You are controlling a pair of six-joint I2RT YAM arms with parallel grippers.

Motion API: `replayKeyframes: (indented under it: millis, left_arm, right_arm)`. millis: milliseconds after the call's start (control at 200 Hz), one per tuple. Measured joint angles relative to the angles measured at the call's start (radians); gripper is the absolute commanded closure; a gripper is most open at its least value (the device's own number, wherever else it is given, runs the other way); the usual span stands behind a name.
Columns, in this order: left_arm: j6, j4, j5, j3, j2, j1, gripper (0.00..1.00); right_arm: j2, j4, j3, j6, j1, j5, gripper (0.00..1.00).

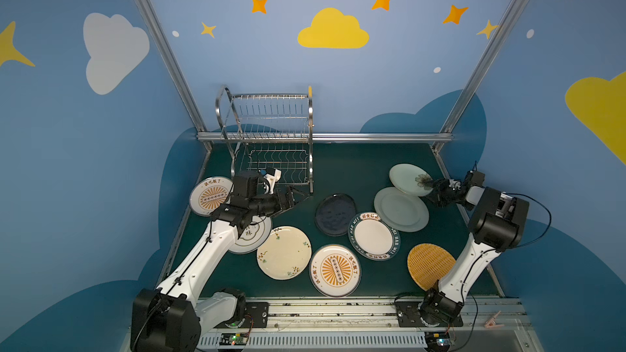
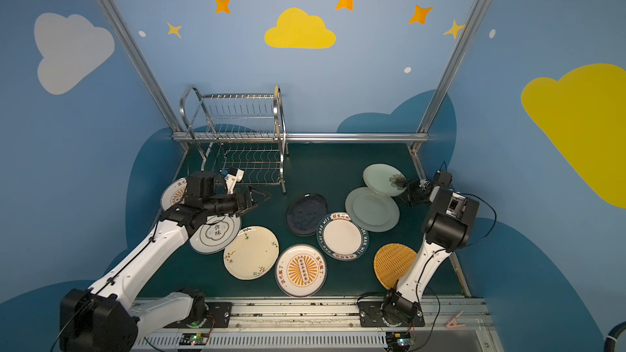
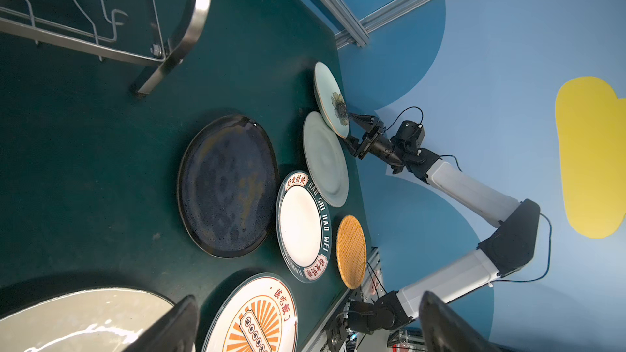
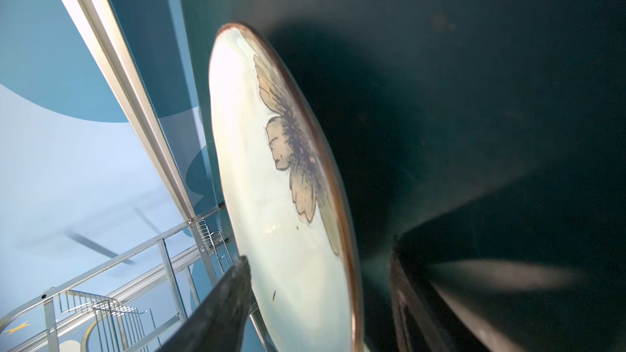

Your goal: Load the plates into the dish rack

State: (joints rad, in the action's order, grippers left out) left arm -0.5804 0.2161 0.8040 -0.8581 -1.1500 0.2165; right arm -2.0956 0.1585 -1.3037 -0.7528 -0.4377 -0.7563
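Note:
The steel dish rack (image 1: 271, 95) stands empty at the back left. Several plates lie on the green table. At the far right a pale green flower plate (image 1: 408, 177) leans tilted on a plain pale green plate (image 1: 401, 209). My right gripper (image 1: 432, 187) is open with the flower plate's (image 4: 271, 198) rim between its fingers (image 4: 237, 282). The left gripper (image 1: 291, 199) hangs open and holds nothing, by the rack's front right foot. Below it lie a black plate (image 3: 227, 184) and a sunburst plate (image 3: 257, 316).
A teal-rimmed plate (image 1: 373, 236), a yellow woven plate (image 1: 428, 264), a cream floral plate (image 1: 284, 252), a cloud-emblem plate (image 1: 252, 235) and a second sunburst plate (image 1: 206, 196) crowd the front and left. The table's right edge runs beside my right gripper. A pink clip (image 1: 493, 320) lies off the mat.

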Motion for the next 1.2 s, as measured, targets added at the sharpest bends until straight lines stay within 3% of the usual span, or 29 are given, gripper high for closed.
replayKeyframes:
  millis: [345, 806, 1201]
  left_arm:
    - [-0.029, -0.026, 0.015, 0.007, 0.000, -0.027, 0.00]
    - [-0.039, -0.049, 0.022, 0.013, 0.000, -0.048, 0.00]
    - [-0.046, -0.052, 0.016, 0.024, 0.000, -0.051, 0.00]
  right_arm:
    - [-0.054, -0.100, -0.007, -0.060, 0.003, -0.053, 0.56]
    - [-0.096, -0.208, -0.007, -0.100, 0.011, -0.091, 1.00]
    - [-0.096, -0.214, -0.022, -0.137, 0.016, -0.099, 1.00]
